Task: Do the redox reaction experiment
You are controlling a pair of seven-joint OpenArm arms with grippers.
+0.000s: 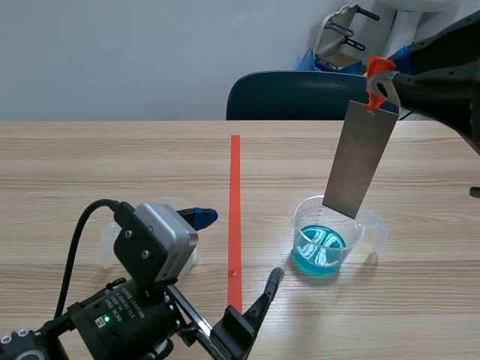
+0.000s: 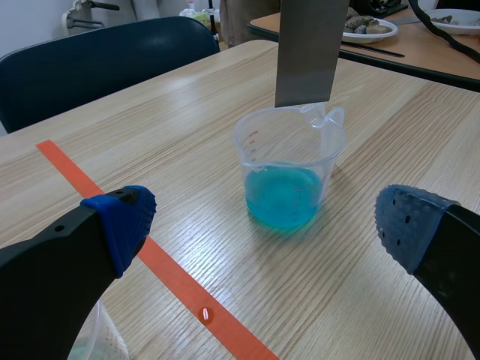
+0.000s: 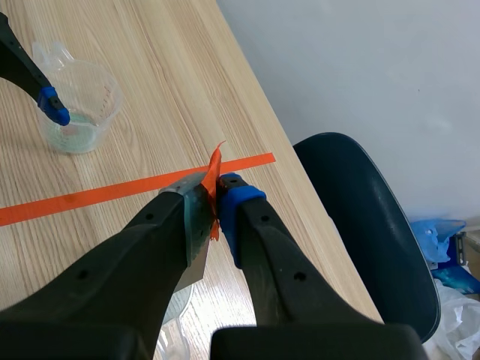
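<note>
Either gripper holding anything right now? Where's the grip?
The right gripper holds the metal plate by the orange tab at its top end. The plate hangs over the cup of blue liquid. The left gripper is open and empty.

A pale wood-grain worktop (image 1: 112,165) lay with a plain grey-white wall (image 1: 112,60) behind it. A dark blue moulded chair (image 1: 300,97) stood at its far edge, well ahead of the left hand (image 2: 262,225). A second brown table (image 2: 427,46) stood beyond, to that hand's right.
</note>
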